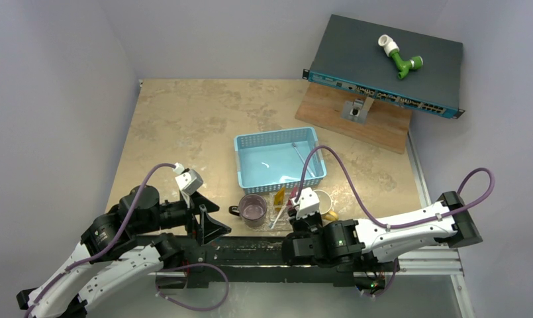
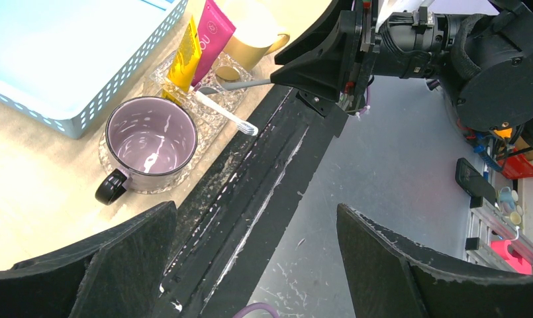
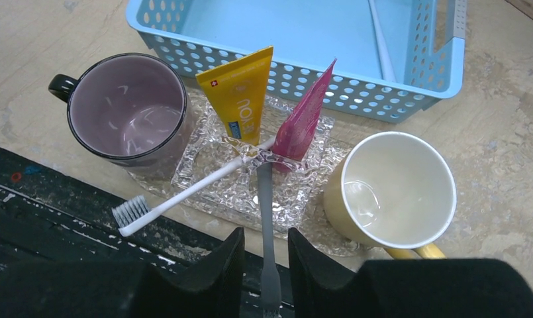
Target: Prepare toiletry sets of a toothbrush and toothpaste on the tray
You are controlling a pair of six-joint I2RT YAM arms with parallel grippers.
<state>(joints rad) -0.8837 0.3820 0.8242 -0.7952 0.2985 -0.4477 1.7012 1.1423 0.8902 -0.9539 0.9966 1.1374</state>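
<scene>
Seemingly little is left: on the tray [image 3: 237,192] the yellow toothpaste [image 3: 245,99] is paired with the white toothbrush [image 3: 184,190], the pink toothpaste [image 3: 306,119] with the grey toothbrush [image 3: 267,212], lying loose between the parted fingers of the right end effector [image 3: 266,237]; the left end effector [image 2: 255,209] is spread, empty.

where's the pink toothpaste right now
Right wrist view, centre: the pink tube stands on the tray, just right of the yellow tube, its crimped end up.
</scene>
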